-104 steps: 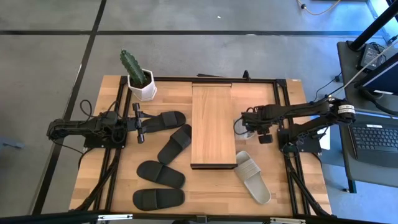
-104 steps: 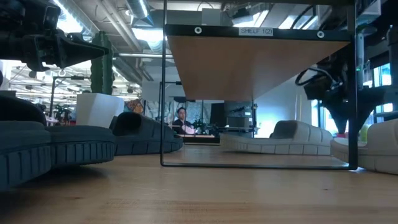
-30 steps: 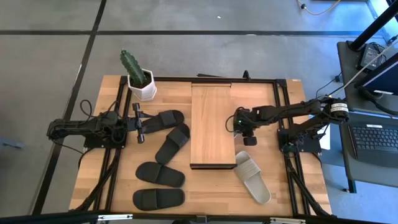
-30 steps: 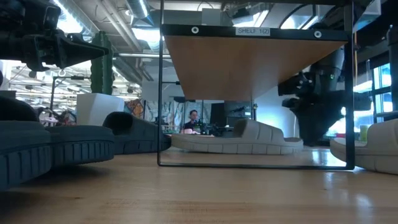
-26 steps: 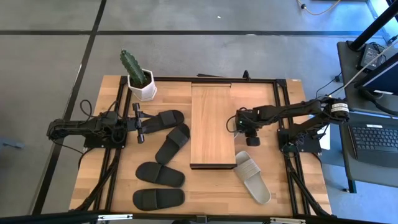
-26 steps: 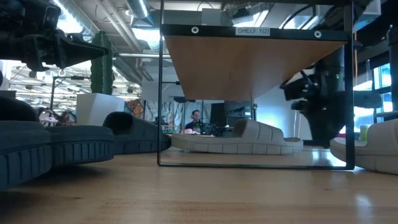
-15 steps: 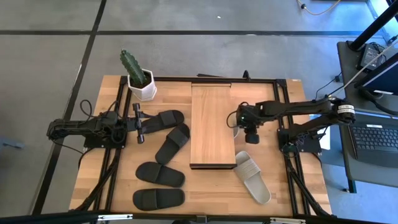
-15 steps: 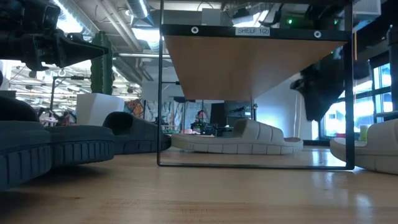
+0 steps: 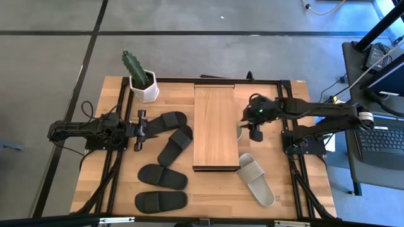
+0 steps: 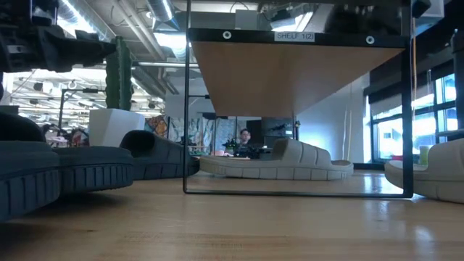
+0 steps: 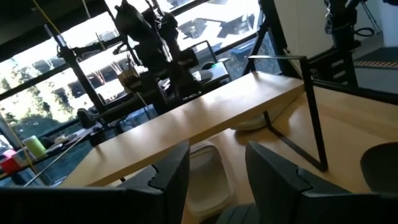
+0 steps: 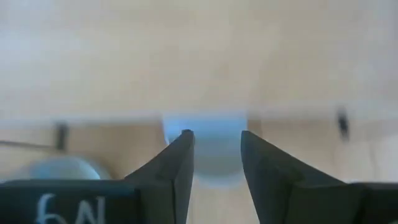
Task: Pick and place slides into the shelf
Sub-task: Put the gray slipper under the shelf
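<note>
Slides look like light, soft, grippy rubber that flexes without breaking; I judge the wide strap the best hold. Nearest lie two black slides [image 9: 161, 201] and [image 9: 164, 176] on the worktop [image 9: 297, 202], plus a beige slide [image 9: 257, 179] just off the shelf's corner. Farther on, two more black slides [image 9: 177, 145] and [image 9: 165, 122] sit left of the shelf [image 9: 216, 126], and a second beige slide [image 10: 279, 164] rests beneath its plank. The right claw [image 9: 253, 120], fingers parted and empty, hangs at the shelf's right edge. The left claw [image 9: 138, 129] waits, fingers apart, beside the farthest black slide.
</note>
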Robot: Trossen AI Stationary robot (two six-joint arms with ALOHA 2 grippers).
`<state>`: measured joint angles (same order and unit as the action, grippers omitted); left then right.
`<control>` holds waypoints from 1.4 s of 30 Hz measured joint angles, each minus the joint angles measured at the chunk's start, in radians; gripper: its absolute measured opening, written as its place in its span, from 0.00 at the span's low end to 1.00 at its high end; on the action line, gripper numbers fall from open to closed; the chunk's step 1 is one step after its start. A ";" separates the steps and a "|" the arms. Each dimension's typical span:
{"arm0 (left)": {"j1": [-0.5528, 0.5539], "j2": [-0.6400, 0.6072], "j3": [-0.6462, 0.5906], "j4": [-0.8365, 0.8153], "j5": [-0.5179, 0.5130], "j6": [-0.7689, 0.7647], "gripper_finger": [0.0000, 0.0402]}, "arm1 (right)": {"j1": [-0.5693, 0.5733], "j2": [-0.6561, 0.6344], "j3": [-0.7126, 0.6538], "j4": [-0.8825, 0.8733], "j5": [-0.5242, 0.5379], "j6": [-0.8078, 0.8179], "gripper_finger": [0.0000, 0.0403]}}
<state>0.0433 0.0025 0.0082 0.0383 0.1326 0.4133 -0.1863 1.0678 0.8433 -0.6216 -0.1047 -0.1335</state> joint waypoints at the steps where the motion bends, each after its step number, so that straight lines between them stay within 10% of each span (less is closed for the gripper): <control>1: 0.000 0.000 0.000 0.000 0.000 -0.011 0.37 | -0.015 -0.017 0.000 0.041 -0.038 -0.024 0.33; 23: 0.000 0.000 0.000 -0.008 -0.093 -0.045 0.37 | -0.420 -0.031 0.000 0.084 -0.343 -0.269 0.33; 42: 0.000 0.000 0.000 -0.008 -0.150 -0.013 0.37 | -0.019 -0.135 0.019 -0.321 -0.336 0.189 0.33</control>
<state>0.0433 0.0025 0.0082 0.0307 -0.0179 0.4000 -0.2055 0.9325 0.8625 -0.9422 -0.4405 0.0554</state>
